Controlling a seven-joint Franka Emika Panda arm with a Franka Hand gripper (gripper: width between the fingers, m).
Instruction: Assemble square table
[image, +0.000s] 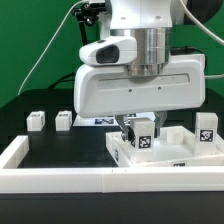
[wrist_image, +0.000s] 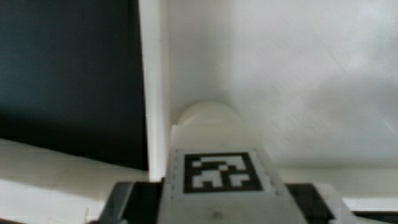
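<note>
My end effector (image: 140, 135) is closed on one leg (wrist_image: 217, 170) over the tabletop (image: 170, 158). Loose on the surface (image: 70, 145): second leg (image: 36, 120), third leg (image: 63, 119); none visibly attached.

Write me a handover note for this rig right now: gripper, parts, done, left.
Gripper: closed on the held leg, over the square top near its rim.
Outer loose leg and inner loose leg: lying on the black worktop, at the exterior view's left.
Fourth leg: upright at the top's right end. Cannot tell if it is attached.
Done: no leg clearly fitted.
Left: seat the held leg, then the others.
</note>
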